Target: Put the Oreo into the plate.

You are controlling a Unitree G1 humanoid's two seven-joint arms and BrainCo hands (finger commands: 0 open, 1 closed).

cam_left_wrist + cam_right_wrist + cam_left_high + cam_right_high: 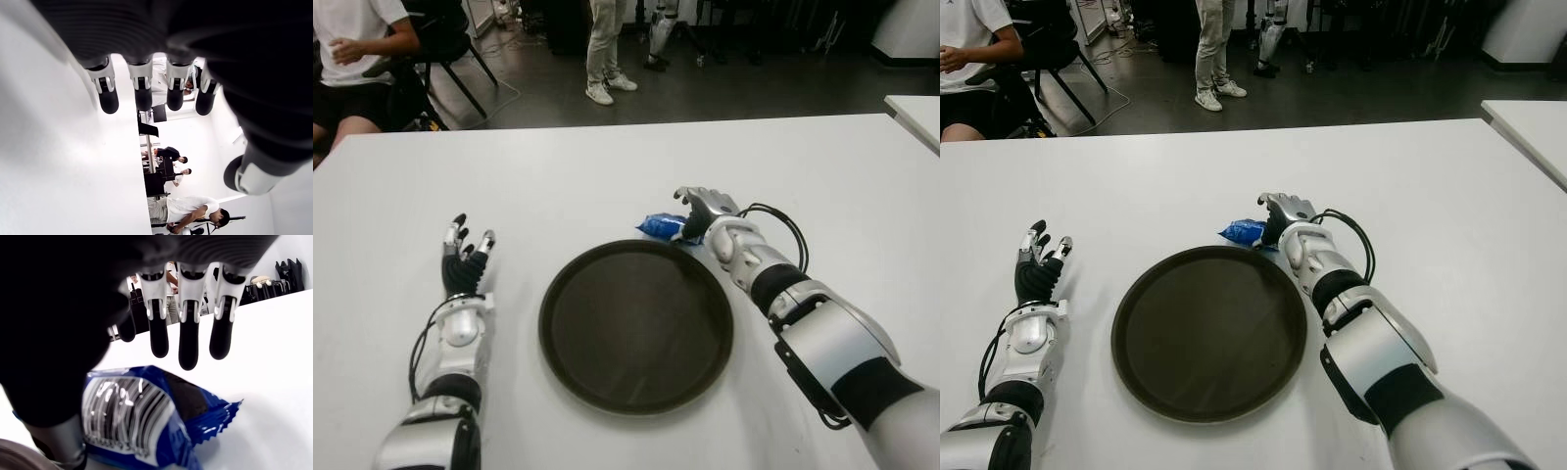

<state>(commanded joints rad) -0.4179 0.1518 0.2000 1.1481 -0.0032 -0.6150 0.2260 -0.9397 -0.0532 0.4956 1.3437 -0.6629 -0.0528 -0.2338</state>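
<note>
Nearest the robot: dark round plate, nothing in it, sitting on the white table. Left hand shows left of the plate, fingers spread and relaxed, holding nothing, idle. Just past the plate's far rim, on its right side: Oreo pack, blue foil wrapper, lying flat on the table and close to the rim; can't tell if it touches. Right hand is over the pack's right end; in the right wrist view the fingertips hang above the wrapper with visible clearance and thumb is down beside it, so the hand is not closed on anything yet: pre-grasp, loose. Handling call: small sealed pack, should be light, so lift force is trivial. Foil looks glossy, likely slick and it will crinkle and slide rather than hold shape; contents are brittle, so a hard squeeze risks crushing the biscuits. Best bet is to pinch across the short width of the body, thumb on one long side and fingers on the other, over the stiff part where the biscuits back the film. Avoid the crimped end, which looks floppy and would let the pack swing. Farther back: floor, chairs, a seated person and a standing person, irrelevant.
</note>
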